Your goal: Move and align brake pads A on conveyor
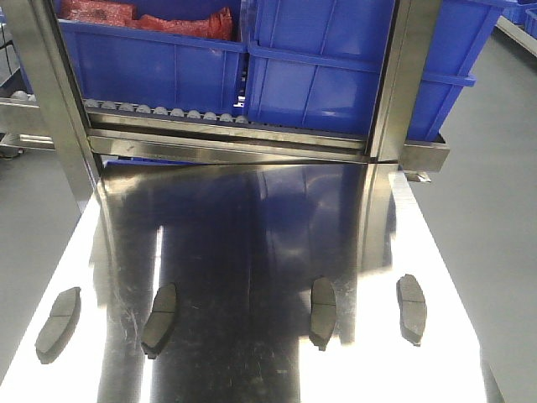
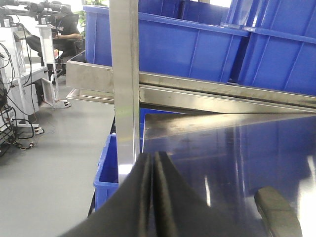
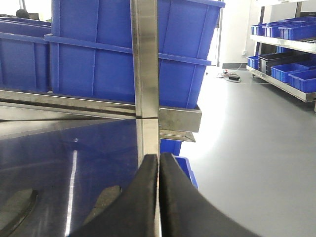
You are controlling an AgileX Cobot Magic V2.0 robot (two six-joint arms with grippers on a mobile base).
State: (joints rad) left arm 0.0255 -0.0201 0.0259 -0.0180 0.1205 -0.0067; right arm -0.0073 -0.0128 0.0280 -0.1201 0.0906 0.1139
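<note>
Pre-pick — pads (image 1: 159, 317) are lying on the tabletop (image 1: 252, 235).
Left gripper (image 2: 152, 162), right gripper (image 3: 158, 160) are sitting pinched together, empty — next calls for opening.

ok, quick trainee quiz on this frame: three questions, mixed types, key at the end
1. How many brake pads lie on the steel tabletop?
2. True or false: the left gripper is holding a pad.
3. The blue bins sit on: A) the floor B) the roller rack C) the tabletop.
Key: 1) four, in a rough row; 2) false, its jaws are shut on nothing; 3) B.
</note>
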